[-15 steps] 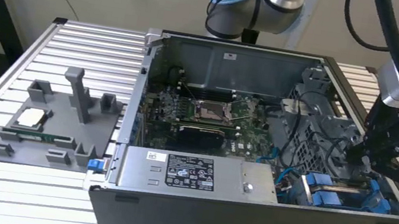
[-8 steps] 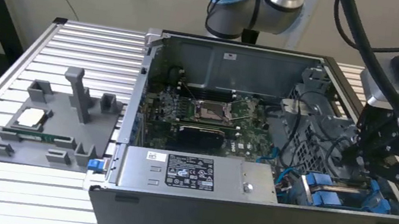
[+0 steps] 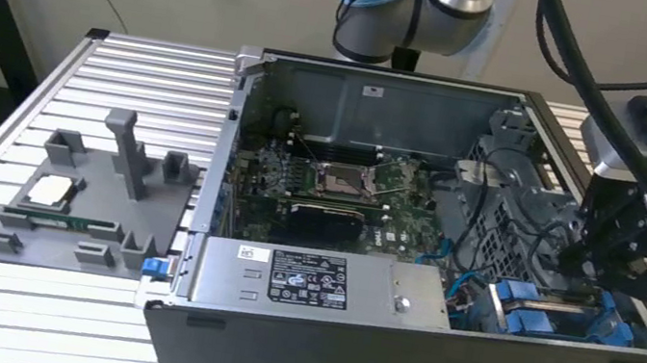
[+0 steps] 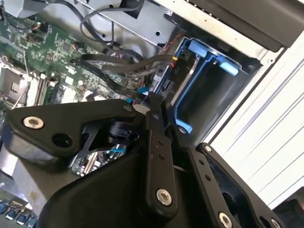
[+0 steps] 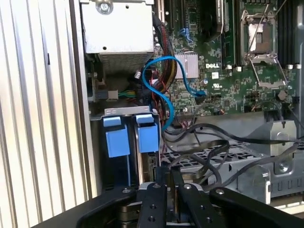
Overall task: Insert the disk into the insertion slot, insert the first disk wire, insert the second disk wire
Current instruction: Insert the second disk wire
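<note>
We're right down at the gripper (image 4: 159,107) in the second wrist view, and its black fingers (image 4: 156,142) are nearly closed, tips just a narrow gap apart. Whether something thin is pinched at those tips, we can't tell; dark flat cables (image 4: 118,71) run just past them. In the first wrist view the gripper (image 5: 171,175) sits at the edge of the insertion slot (image 5: 128,116), and there's the disk (image 5: 142,161), seated on edge in the bay, its blue carrier tabs (image 5: 148,135) facing out. A light blue cable (image 5: 164,92) loops from beside the bay over to the motherboard (image 5: 228,80). Pulling out to the exterior view, we see the gripper (image 3: 589,272) down inside the open computer case (image 3: 401,350), at the corner on the exterior view's right, just above the blue bay fittings (image 3: 537,313). The grey power-supply box (image 3: 308,281) lies alongside, and a grey fixture tray (image 3: 86,202) rests on the slatted table (image 3: 18,309), well apart.
</note>
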Motion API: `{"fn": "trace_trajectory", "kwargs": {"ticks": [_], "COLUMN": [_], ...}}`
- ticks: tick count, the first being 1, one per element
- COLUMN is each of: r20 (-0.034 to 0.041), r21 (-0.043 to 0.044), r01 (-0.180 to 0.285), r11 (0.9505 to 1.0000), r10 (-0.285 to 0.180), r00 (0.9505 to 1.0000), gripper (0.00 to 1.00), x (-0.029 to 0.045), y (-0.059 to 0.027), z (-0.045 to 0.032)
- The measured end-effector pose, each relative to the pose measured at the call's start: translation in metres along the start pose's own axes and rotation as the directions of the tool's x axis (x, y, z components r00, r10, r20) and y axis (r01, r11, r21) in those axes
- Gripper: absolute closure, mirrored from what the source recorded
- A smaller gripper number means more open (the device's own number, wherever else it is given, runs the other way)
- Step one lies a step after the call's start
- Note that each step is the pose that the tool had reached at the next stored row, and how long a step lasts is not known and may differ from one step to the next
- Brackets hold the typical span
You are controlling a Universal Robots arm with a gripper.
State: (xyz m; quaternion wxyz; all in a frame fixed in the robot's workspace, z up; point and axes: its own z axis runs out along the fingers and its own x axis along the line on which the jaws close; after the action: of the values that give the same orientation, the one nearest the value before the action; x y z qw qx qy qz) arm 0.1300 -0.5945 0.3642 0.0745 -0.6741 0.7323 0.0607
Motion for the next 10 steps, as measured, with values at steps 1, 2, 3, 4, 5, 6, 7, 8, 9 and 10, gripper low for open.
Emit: {"fn": "trace_trajectory", "kwargs": {"ticks": [1,2,3,4,5,6,7,8,9,10], "r20": [-0.0027,-0.0028,-0.0028,-0.0032,-0.0081,-0.0134,-0.0195,-0.0278,-0.0361,-0.0407], "r21": [0.0013,0.003,0.0048,0.007,0.0109,0.0153,0.0187,0.0211,0.0228,0.0253], "r01": [0.0,0.0,0.001,0.001,0.002,0.003,0.005,0.005,0.006,0.007], "r11": [1.0,1.0,1.0,1.0,0.9999,0.9999,0.9998,0.9998,0.9997,0.9997], "r10": [0.0,0.0,-0.001,-0.001,-0.002,-0.003,-0.004,-0.005,-0.005,-0.006], "r00": [1.0,1.0,1.0,1.0,1.0,0.9999,0.9998,0.9996,0.9993,0.9992], "gripper": [0.84,0.84,0.84,0.84,0.84,0.84,0.84,0.84,0.84,0.84], "x": [-0.0008,-0.0012,-0.0013,-0.0012,-0.0013,-0.0014,-0.0013,-0.0013,-0.0012,-0.001], "y": [0.0002,0.0005,0.0008,0.0008,0.0009,0.0009,0.0009,0.0008,0.0008,0.0009], "z": [0.0016,0.0035,0.0053,0.0068,0.0075,0.008,0.0085,0.0088,0.009,0.0099]}}
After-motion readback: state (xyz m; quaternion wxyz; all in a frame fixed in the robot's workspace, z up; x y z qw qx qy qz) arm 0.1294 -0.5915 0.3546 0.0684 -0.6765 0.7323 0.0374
